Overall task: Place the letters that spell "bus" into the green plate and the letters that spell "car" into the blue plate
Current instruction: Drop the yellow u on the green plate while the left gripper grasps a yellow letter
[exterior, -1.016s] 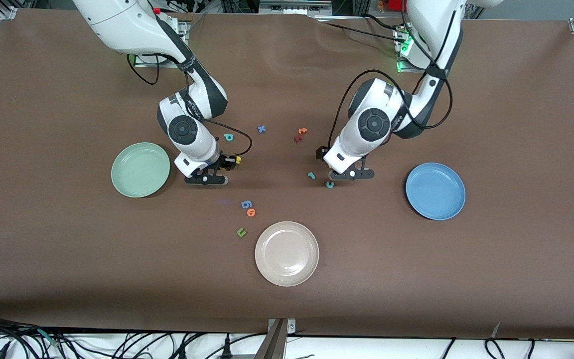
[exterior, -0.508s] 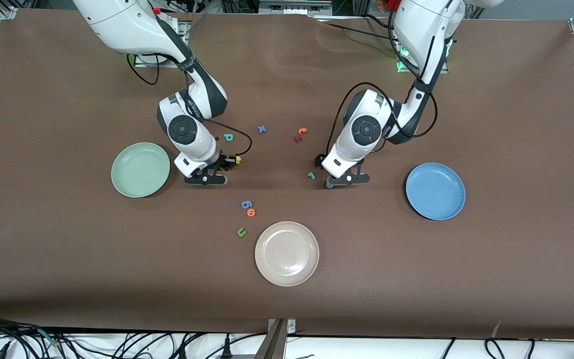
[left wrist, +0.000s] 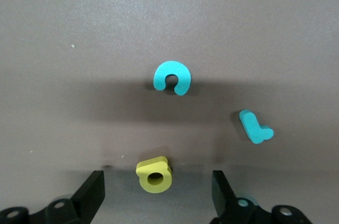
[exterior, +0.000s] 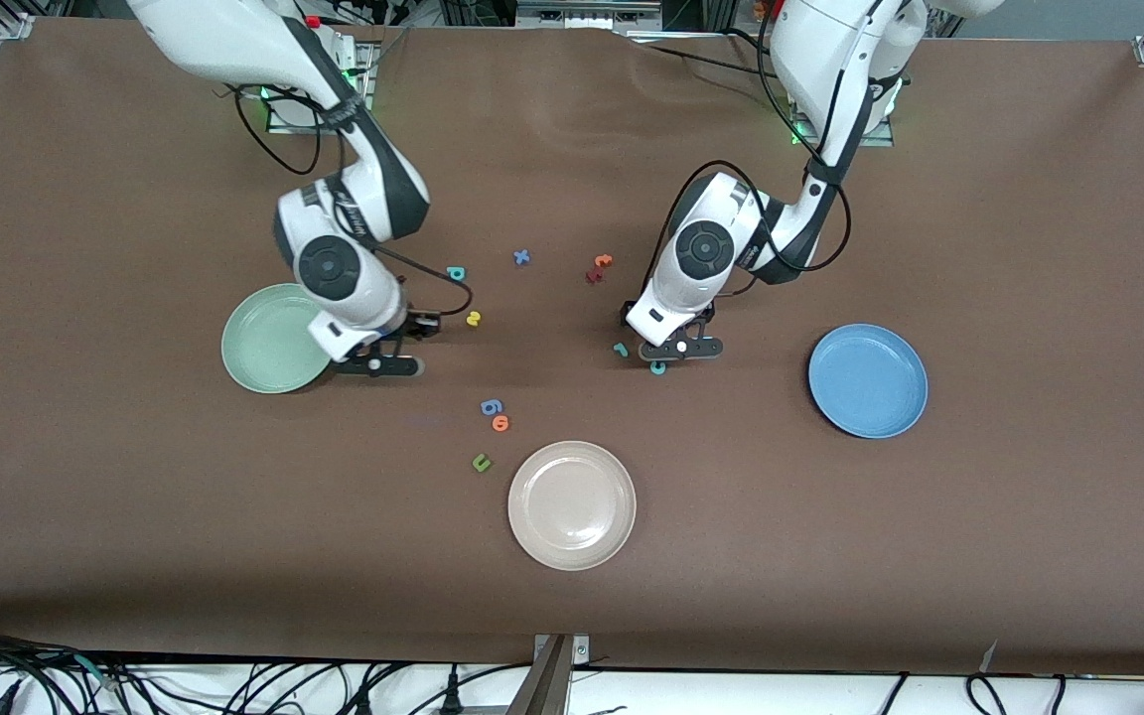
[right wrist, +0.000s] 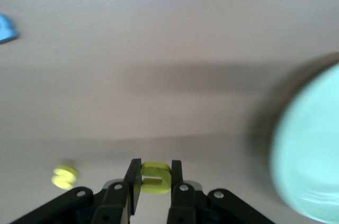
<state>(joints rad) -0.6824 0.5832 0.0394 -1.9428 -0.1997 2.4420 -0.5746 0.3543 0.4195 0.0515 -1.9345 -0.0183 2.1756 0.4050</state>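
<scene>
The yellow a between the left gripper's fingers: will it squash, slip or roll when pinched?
The yellow a looks like thick foam, so it probably gives a little and weighs almost nothing. It lies flat on the table, so rolling seems unlikely. Being small between the open left gripper, it might twist if pinched off-center.

Letter c (left wrist: 172, 78) beside letter r (left wrist: 255, 127)

A brown table (exterior: 1029, 248) carries three plates (exterior: 572, 505) and scattered foam letters (exterior: 493, 407).
</scene>
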